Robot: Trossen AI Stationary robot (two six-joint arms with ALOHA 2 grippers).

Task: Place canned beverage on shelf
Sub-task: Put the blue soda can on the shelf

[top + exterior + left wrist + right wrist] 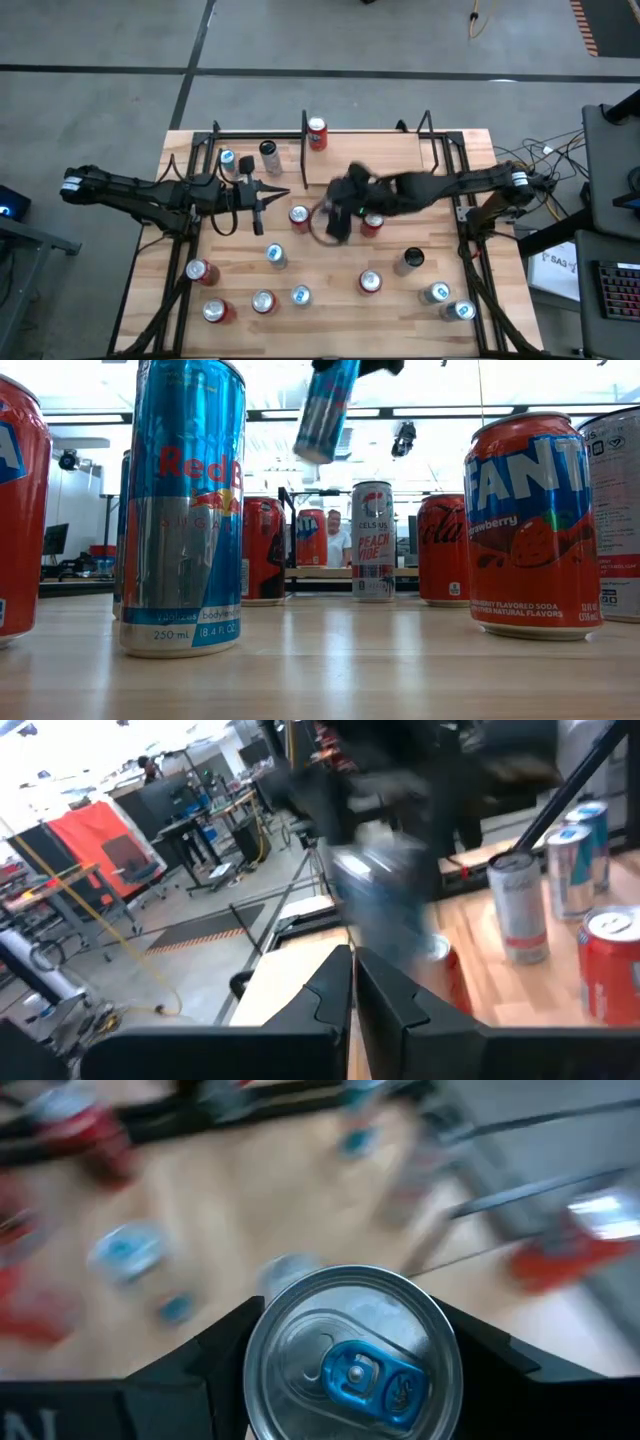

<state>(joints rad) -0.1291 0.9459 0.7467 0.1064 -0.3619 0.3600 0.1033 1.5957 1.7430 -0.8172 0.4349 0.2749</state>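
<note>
– Can [352, 1355] position?
– Clamped between the right gripper's [350, 1370] fingers, lifted clear of the table [330, 300] near its middle, tilted, so it can travel toward the shelf [330, 150] along the far edge.
– Left gripper [262, 192]?
– Pinched together, empty, waiting near the left edge.

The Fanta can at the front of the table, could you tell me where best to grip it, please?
Probably around the middle of the Fanta can, coming from above or the open side: it stands upright, with round straight walls and space around it.
</note>
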